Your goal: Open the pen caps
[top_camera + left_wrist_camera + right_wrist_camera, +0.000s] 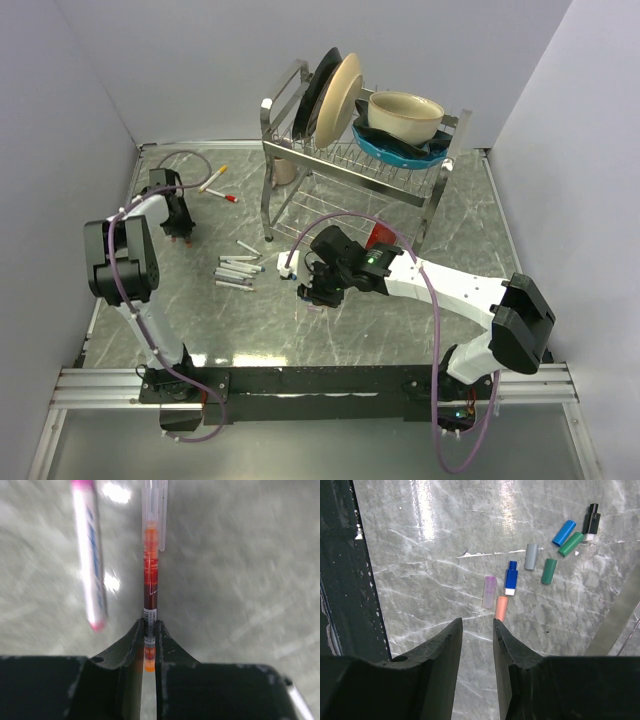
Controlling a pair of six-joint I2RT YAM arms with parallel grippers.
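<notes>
The right gripper (477,624) holds its black jaws parted, nothing between them, above a grey veined marble surface (420,570). A salmon-pink plastic cap (501,608) lies just past the right jaw's tip. Just beside it, up and left, is a pale lilac translucent cap (489,591); directly beyond it, a blue cap with a white end (511,577). Further up and right of the salmon-pink cap lie a grey cap (531,556) and a dark green cap (549,571). Well beyond those, a bright blue cap (563,532) and a green cap (570,544) lie side by side, next to a black cap with a white end (591,521).
</notes>
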